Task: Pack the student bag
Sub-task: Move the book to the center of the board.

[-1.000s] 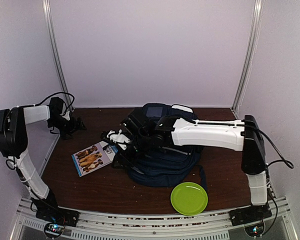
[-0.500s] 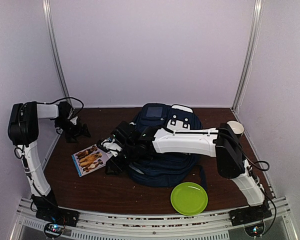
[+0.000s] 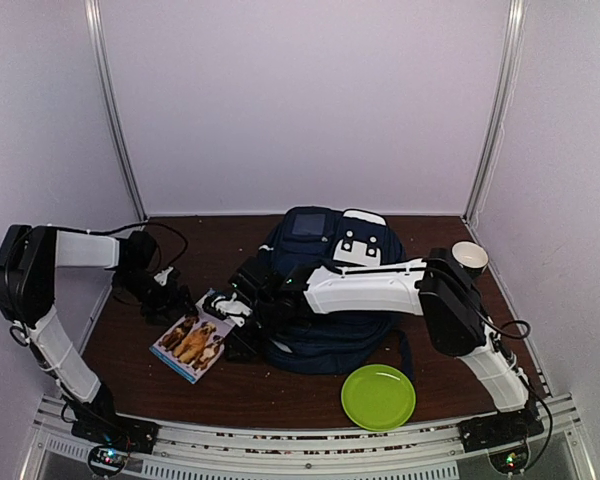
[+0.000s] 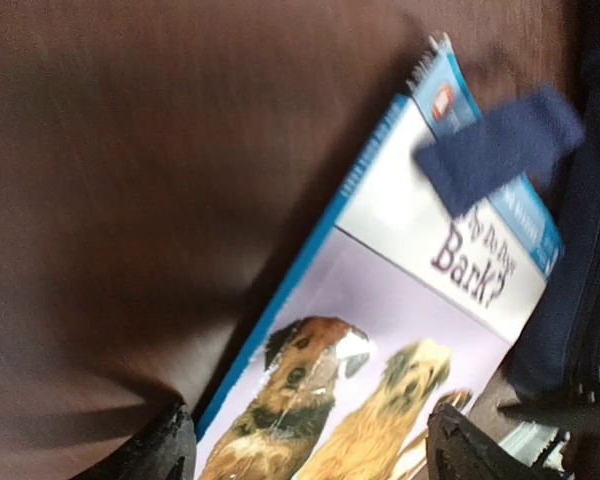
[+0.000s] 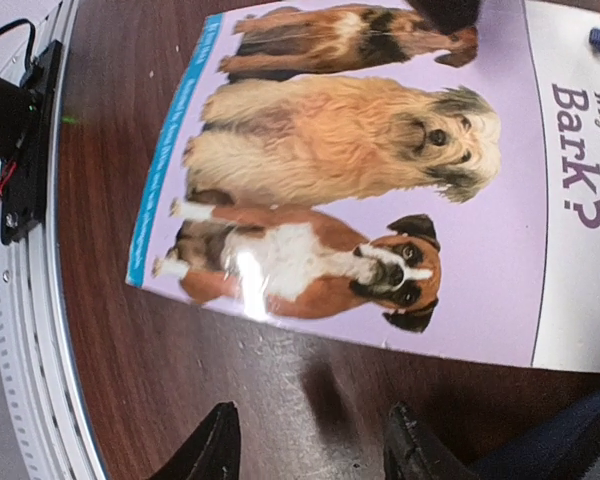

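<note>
Your left jaws hang wide and empty above the book point(image 3: 193, 343), lying diagonal at lower left; right jaws half-open, seemingly empty; student bag point(image 3: 320, 347) just right.

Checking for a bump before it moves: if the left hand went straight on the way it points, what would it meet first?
Most likely the book, its dog cover lying right ahead between the left hand's fingertips; how far off is unclear.

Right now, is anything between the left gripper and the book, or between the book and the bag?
Nothing lies between the left gripper and the book. A navy strap lies across the book's corner, and the right gripper hangs between book and student bag.
</note>
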`<state>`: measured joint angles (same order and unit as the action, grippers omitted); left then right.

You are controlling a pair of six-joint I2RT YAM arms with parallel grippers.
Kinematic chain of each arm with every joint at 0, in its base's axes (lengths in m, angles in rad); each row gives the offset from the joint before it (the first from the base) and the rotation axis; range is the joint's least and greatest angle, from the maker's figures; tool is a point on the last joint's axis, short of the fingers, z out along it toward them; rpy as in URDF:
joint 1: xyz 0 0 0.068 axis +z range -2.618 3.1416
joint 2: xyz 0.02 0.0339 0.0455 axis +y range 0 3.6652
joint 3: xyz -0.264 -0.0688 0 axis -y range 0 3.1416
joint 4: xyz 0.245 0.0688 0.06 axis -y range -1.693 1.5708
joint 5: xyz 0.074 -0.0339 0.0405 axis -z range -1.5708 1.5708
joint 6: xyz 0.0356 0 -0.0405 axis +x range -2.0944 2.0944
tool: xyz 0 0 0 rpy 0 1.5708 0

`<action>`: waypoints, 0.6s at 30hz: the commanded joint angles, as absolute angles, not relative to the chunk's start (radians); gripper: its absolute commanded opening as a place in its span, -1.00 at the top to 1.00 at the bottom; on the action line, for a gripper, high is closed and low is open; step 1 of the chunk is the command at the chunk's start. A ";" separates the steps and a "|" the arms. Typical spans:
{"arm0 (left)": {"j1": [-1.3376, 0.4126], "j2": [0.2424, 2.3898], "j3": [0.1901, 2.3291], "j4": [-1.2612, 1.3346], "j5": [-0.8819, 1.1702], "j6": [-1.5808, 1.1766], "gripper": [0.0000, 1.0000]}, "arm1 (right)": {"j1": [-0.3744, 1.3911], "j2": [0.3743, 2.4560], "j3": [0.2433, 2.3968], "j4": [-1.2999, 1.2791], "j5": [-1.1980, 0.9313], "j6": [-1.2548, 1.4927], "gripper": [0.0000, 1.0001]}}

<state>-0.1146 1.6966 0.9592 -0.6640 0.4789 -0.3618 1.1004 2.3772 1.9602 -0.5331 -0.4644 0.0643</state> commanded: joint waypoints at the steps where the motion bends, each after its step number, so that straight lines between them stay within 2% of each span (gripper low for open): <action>1: -0.215 1.555 0.818 -0.663 0.531 -0.488 -0.60 | 1.075 2.300 1.871 -0.568 -0.480 0.029 0.01; 11: -0.257 1.218 0.511 -0.541 0.491 -0.707 -0.30 | 1.070 2.234 1.725 -0.606 -0.495 -0.007 0.00; 18: -0.256 1.248 0.463 -0.464 0.476 -0.739 -0.29 | 1.073 2.296 1.809 -0.620 -0.550 0.014 0.03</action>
<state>-0.2607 1.1980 0.4786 -0.5549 0.4950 -0.7067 1.0809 2.2509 1.7657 -0.5686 -0.5121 0.0040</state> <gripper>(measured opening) 0.646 0.488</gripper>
